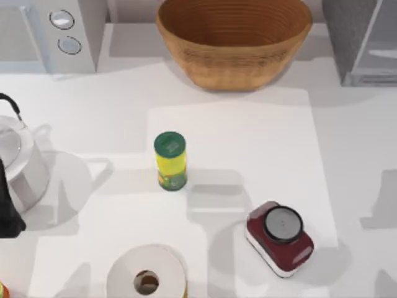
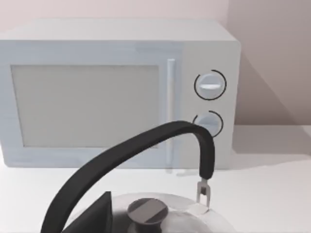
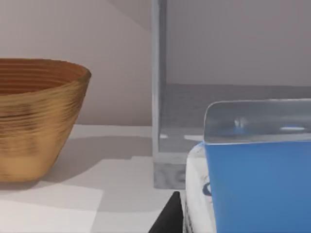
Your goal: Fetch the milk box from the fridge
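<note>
The milk box (image 3: 257,184), a carton with a blue top and white sides, sits very close in the right wrist view, just in front of the fridge (image 3: 159,97). The fridge stands open, with a bare grey shelf inside. My right gripper (image 3: 228,228) is shut on the carton, and one dark finger (image 3: 167,221) lies against its white side. In the top view the fridge (image 1: 360,43) stands at the back right corner. My left arm (image 1: 7,214) is parked at the left edge over a steel kettle (image 1: 18,161).
A woven basket (image 1: 232,40) stands at the back centre, a microwave with two dials (image 1: 65,31) at the back left. Mid-table are a green-lidded yellow can (image 1: 170,160), a dark red timer-like block (image 1: 279,239) and a paper roll (image 1: 147,276).
</note>
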`<state>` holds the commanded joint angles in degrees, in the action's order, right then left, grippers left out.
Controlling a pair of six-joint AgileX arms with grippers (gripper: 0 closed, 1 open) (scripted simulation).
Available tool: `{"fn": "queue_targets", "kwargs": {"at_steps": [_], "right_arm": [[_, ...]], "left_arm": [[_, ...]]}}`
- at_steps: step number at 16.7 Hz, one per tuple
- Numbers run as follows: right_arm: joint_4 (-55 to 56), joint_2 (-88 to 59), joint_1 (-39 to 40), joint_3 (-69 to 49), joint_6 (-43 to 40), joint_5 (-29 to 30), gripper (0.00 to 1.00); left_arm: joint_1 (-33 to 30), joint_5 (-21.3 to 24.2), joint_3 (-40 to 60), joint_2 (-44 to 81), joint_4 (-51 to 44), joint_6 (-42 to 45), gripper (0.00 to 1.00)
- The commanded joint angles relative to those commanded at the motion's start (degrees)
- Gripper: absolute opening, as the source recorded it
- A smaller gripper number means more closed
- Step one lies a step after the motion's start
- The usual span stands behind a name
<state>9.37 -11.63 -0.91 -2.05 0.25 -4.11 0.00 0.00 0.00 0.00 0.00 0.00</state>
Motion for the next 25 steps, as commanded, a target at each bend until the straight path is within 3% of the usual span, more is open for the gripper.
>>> {"fn": "queue_targets", "kwargs": {"at_steps": [18,25], "right_arm": [[69.95,-85.51,-2.97,-15.29,1.13,-33.00,0.00],[89.38,-108.35,-3.99,-19.86,1.33,-41.75,0.00]], "left_arm": [[0.00,0.00,0.00,0.00,0.00,0.00,1.00],[0.00,0.00,0.00,0.00,0.00,0.00,1.00]]}}
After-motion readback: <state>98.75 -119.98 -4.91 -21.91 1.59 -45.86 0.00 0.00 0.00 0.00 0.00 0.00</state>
